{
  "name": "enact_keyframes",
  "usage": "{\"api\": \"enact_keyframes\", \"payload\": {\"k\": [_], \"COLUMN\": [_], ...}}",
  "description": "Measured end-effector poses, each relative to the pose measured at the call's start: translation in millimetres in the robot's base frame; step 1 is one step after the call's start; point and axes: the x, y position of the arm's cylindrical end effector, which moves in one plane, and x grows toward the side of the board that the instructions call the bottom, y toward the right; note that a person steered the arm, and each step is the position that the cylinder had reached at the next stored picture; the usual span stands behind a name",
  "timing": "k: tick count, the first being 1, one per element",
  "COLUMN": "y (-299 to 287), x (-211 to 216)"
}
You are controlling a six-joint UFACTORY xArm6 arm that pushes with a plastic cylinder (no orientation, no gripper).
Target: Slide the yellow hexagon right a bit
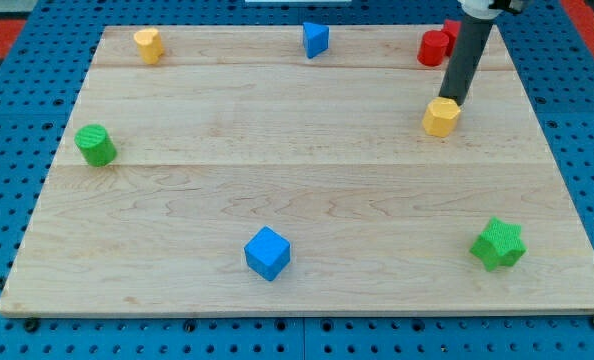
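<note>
The yellow hexagon [440, 117] lies on the wooden board at the view's upper right. My tip [449, 100] is at the hexagon's top edge, touching or nearly touching it from the view's top. The dark rod rises from there toward the view's top right. A second yellow block [148, 45], rounded in shape, sits at the view's top left.
A red block [435, 47] sits just behind the rod at the top right. A blue triangular block [315, 39] is at top centre, a green cylinder [96, 145] at the left, a blue cube [267, 252] at bottom centre, a green star [498, 244] at bottom right. The board's right edge [565, 190] is nearby.
</note>
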Motion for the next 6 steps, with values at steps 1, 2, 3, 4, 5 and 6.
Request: {"api": "enact_keyframes", "payload": {"k": [1, 2, 3, 4, 5, 6], "y": [-60, -83, -50, -32, -25, -55], "x": [-17, -1, 19, 27, 23, 9]}}
